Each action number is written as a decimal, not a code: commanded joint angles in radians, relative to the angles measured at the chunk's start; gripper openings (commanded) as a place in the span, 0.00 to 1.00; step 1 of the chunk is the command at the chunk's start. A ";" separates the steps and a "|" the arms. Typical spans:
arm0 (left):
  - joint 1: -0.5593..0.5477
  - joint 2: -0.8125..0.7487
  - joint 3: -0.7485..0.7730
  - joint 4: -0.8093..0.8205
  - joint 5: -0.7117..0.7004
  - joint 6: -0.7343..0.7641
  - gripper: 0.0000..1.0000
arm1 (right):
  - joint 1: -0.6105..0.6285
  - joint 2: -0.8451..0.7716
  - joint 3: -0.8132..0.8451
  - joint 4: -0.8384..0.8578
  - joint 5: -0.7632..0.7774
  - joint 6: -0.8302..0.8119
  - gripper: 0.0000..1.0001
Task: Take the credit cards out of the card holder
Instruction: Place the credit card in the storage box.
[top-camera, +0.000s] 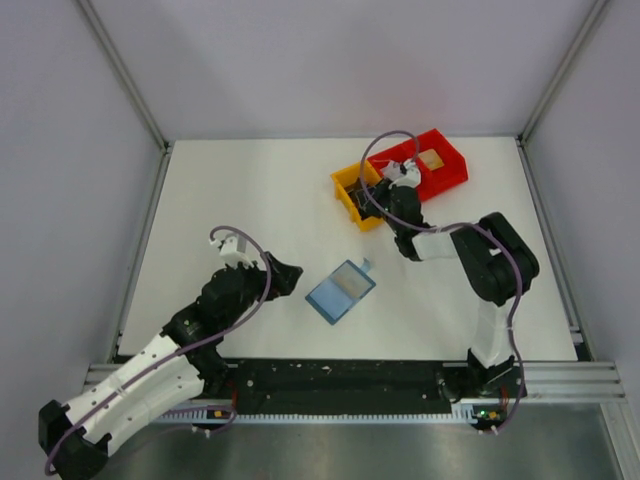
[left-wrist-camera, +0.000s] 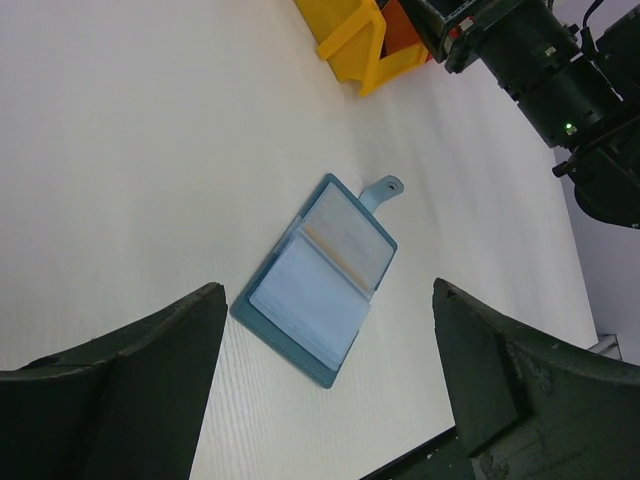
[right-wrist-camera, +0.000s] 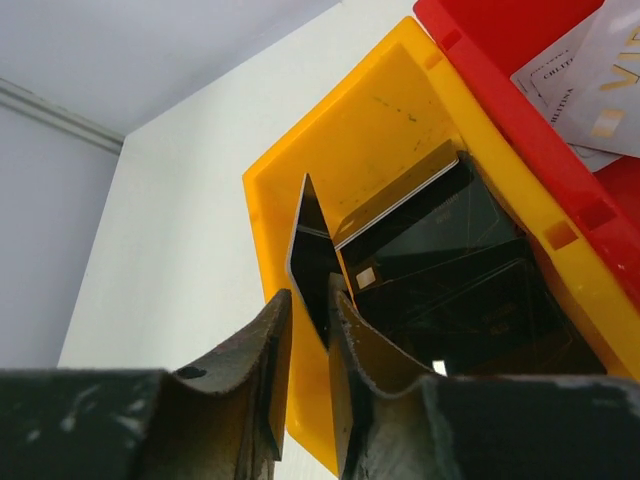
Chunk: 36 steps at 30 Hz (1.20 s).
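The one card holder (top-camera: 340, 291) lies open mid-tabletop (top-camera: 250, 200), teal outside with pale shiny sleeves and a small tab, well apart from the edges and from the two bins. The left end effector (top-camera: 290, 276) sits just beside it, fingers spread wide. The right end effector (right-wrist-camera: 310, 292) is narrow over the yellow bin (right-wrist-camera: 340, 130), releasing one dark card (right-wrist-camera: 308, 235) upright. More dark cards (right-wrist-camera: 440, 240) lie flat inside. The red bin (right-wrist-camera: 500, 40) holds pale cards (right-wrist-camera: 590, 80).
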 joint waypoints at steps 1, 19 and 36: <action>0.002 -0.001 -0.005 0.015 0.034 -0.006 0.87 | 0.012 -0.072 -0.051 0.066 0.075 -0.026 0.27; 0.002 0.031 -0.002 0.014 0.198 -0.045 0.85 | 0.012 -0.644 -0.191 -0.546 -0.004 -0.264 0.60; -0.004 0.303 0.068 0.080 0.305 -0.026 0.83 | -0.020 -0.813 -0.289 -0.729 -0.393 -0.370 0.99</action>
